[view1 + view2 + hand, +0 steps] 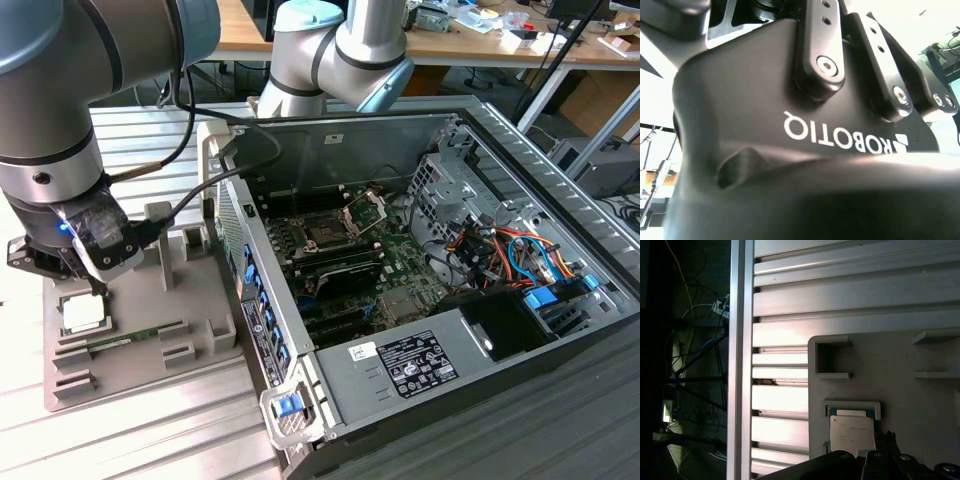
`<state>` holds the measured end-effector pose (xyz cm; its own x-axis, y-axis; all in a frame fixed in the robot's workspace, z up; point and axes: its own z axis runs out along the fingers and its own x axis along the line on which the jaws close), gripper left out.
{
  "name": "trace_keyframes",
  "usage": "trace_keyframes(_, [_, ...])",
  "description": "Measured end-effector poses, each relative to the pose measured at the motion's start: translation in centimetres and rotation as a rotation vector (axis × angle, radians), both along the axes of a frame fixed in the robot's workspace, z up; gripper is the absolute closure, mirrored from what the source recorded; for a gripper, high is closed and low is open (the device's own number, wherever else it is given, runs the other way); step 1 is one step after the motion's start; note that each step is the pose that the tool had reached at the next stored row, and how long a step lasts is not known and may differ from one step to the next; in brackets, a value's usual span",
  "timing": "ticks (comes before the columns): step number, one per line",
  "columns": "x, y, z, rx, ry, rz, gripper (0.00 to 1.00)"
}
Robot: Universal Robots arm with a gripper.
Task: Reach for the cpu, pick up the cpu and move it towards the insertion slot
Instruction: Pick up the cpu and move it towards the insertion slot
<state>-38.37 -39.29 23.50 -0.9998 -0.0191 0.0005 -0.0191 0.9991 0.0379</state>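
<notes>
In the exterior view, a ribbed aluminium table (130,430) carried a grey plastic holder (190,350) and, on the exterior view's right, an open computer case (340,130). Wooden benches (480,45) strewn with gear stood behind. The arm (60,60) came down over the holder, and its gripper (85,285) hung just above the cpu (82,313), which lay flat in a recess of the holder. The gripper was pressed together, with nothing in it. A green memory stick (125,340) lay in a groove just beside the cpu. Well apart, inside the case, the insertion slot (328,232) sat on the board with its silver frame (365,208) lifted.

In the second wrist view, the black gripper body (790,125) loomed close, with a bright washed-out room behind it and thin cables (655,165) at one edge.

The first wrist view looked straight down. It gave the table's slats (840,295), the holder's bare grey face (920,405) and the cpu (852,434) seated square in its pocket, pale top up, with dark gripper parts just beside it. Past the table's edge lay a dim floor with tangled cables (695,355).
</notes>
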Motion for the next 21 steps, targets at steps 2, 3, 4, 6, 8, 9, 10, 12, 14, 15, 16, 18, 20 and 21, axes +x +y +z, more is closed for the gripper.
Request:
trace_keyframes(2, [0.0,0.0,-0.18,0.0,0.0,0.0,0.9])
trace_keyframes(3, [-0.01,0.0,-0.26,0.0,0.0,0.0,0.9])
trace_keyframes(4, [-0.01,0.0,-0.27,0.0,0.0,0.0,0.9])
trace_keyframes(6, [-0.02,-0.01,-0.39,0.0,0.0,0.0,0.9])
trace_keyframes(8, [-0.02,-0.01,-0.42,0.0,0.0,0.0,0.9])
trace_keyframes(9, [-0.02,-0.01,-0.44,0.0,0.0,0.0,0.9])
trace_keyframes(10, [-0.02,-0.01,-0.46,0.0,0.0,0.0,0.9])
trace_keyframes(12, [-0.02,-0.01,-0.53,0.0,0.0,0.0,0.9])
trace_keyframes(14, [-0.09,0.0,-0.58,0.0002,-0.0003,0.0,0.9])
trace_keyframes(15, [-0.13,-0.01,-0.58,0.0,-0.0001,0.0,0.9])
trace_keyframes(16, [-0.16,-0.01,-0.59,0.0,-0.0001,0.0,0.9])
trace_keyframes(18, [-0.21,-0.01,-0.6,0.0,-0.0001,0.0,0.9])
trace_keyframes(20, [-0.27,-0.01,-0.63,0.0,0.0,0.0,0.9])
trace_keyframes(21, [-0.28,-0.01,-0.65,0.0,-0.0001,0.0,0.9])
